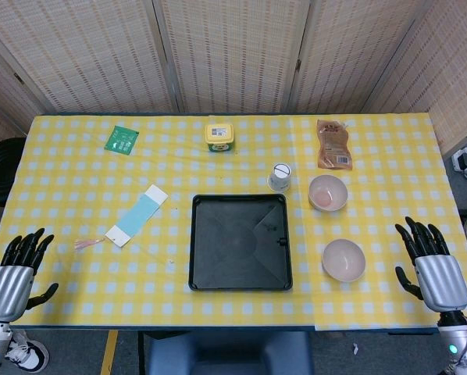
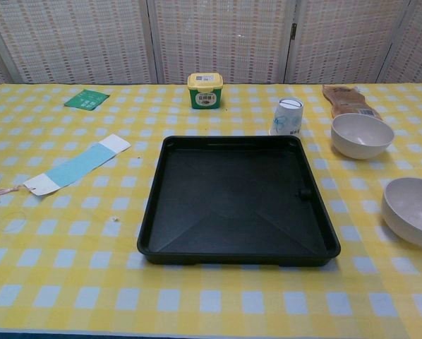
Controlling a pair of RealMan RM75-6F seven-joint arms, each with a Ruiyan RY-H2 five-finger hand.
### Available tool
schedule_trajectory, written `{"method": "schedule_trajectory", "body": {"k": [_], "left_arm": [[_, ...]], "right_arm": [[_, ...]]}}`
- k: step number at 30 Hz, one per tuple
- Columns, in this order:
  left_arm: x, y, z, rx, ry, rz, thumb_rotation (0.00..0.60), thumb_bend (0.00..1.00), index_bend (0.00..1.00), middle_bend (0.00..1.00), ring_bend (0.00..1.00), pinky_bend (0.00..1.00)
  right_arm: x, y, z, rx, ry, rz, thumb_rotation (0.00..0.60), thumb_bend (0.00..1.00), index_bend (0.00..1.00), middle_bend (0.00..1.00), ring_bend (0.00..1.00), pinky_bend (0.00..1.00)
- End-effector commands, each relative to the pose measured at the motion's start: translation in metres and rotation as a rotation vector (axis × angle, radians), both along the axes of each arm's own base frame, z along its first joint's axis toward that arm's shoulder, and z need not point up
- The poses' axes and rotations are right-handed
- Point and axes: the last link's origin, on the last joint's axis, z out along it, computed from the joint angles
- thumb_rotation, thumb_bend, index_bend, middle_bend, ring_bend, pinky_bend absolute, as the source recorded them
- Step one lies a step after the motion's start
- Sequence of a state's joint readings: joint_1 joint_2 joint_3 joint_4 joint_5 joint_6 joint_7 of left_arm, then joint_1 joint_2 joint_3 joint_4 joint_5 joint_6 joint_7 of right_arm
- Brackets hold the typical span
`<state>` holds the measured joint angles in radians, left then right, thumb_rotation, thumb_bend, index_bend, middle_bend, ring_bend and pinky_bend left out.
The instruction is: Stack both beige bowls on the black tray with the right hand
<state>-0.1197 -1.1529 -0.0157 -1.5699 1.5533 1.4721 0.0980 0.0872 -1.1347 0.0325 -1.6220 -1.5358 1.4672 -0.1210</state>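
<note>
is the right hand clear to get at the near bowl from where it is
Probably yes: the right hand lies open just beside the near bowl, with only bare cloth between. The far bowl and cup stand further back.

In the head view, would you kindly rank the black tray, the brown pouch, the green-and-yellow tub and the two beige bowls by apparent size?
1. black tray
2. near beige bowl and far beige bowl: alike, not ranked
3. brown pouch, close behind
4. green-and-yellow tub
</note>
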Motion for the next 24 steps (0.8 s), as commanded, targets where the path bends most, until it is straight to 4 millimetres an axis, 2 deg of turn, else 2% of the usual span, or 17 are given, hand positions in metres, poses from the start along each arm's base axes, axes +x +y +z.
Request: {"method": "schedule_trajectory", "body": {"k": [1,8,16,18,22,24], "left_arm": [[0.000,0.002,0.000,0.004,-0.006,-0.001,0.600,0.27,0.00,0.00,0.00,0.00],[0.000,0.003,-0.001,-0.007,-0.002,0.004,0.600,0.27,0.00,0.00,0.00,0.00],[-0.001,0.000,0.009,0.015,-0.030,-0.008,0.600,0.27,0.00,0.00,0.00,0.00],[-0.002,0.001,0.010,0.014,-0.035,-0.007,0.600,0.27,0.00,0.00,0.00,0.00],[0.001,-0.001,0.010,0.012,-0.044,-0.015,0.600,0.27,0.00,0.00,0.00,0.00],[0.001,-0.003,0.012,0.016,-0.047,-0.019,0.600,0.27,0.00,0.00,0.00,0.00]], "right_arm": [[-0.002,-0.002,-0.002,0.004,0.008,-0.007,0.600,0.43,0.00,0.00,0.00,0.00],[0.000,0.000,-0.005,0.013,0.016,0.010,0.600,0.43,0.00,0.00,0.00,0.00],[0.005,0.013,-0.014,0.108,0.004,0.105,0.600,0.43,0.01,0.00,0.00,0.00],[0.005,0.016,-0.016,0.119,0.001,0.138,0.600,0.43,0.06,0.00,0.00,0.00],[0.002,0.017,-0.022,0.149,0.013,0.155,0.600,0.43,0.26,0.00,0.00,0.00],[0.001,0.015,-0.026,0.169,0.006,0.155,0.600,0.43,0.31,0.00,0.00,0.00]]}}
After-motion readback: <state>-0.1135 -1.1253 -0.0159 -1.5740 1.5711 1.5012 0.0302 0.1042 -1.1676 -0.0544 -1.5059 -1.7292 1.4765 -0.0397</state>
